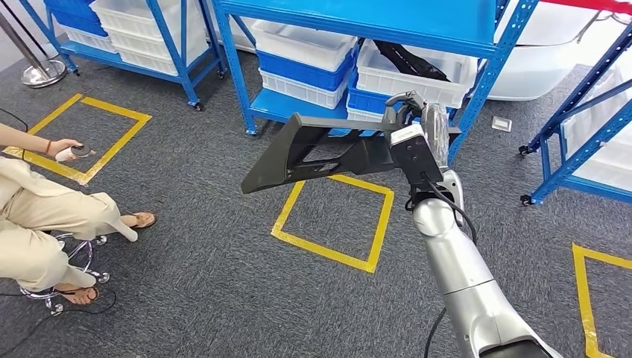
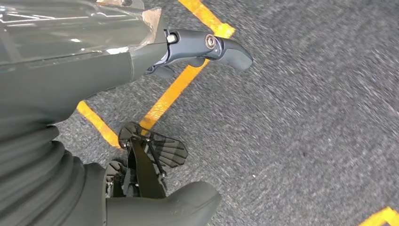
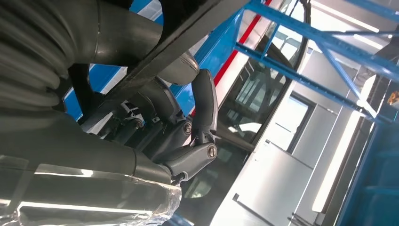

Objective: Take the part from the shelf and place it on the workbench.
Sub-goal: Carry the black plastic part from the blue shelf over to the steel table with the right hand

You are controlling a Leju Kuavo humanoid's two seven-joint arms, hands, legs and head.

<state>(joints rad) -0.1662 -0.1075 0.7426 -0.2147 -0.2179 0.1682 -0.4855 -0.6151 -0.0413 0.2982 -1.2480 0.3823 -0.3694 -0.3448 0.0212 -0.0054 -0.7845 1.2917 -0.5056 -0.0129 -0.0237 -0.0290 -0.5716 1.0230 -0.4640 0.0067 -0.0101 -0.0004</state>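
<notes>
The part point(image 1: 320, 153) is a long black wedge-shaped piece with open cut-outs. It hangs level in the air in front of the blue shelf point(image 1: 358, 19), over the grey carpet. My right hand point(image 1: 417, 134) grips its right end, and the part reaches out to the left from there. In the right wrist view my dark fingers point(image 3: 197, 122) curl around a black bar of the part point(image 3: 188, 28). My left hand point(image 2: 56, 94) hangs above the carpet with thumb and fingers apart and nothing in them.
White and blue bins point(image 1: 305, 60) fill the shelf's lower levels. A yellow tape square point(image 1: 335, 216) marks the floor below the part. A person point(image 1: 45, 216) sits on a stool at the left. Another blue rack point(image 1: 589, 127) stands at the right.
</notes>
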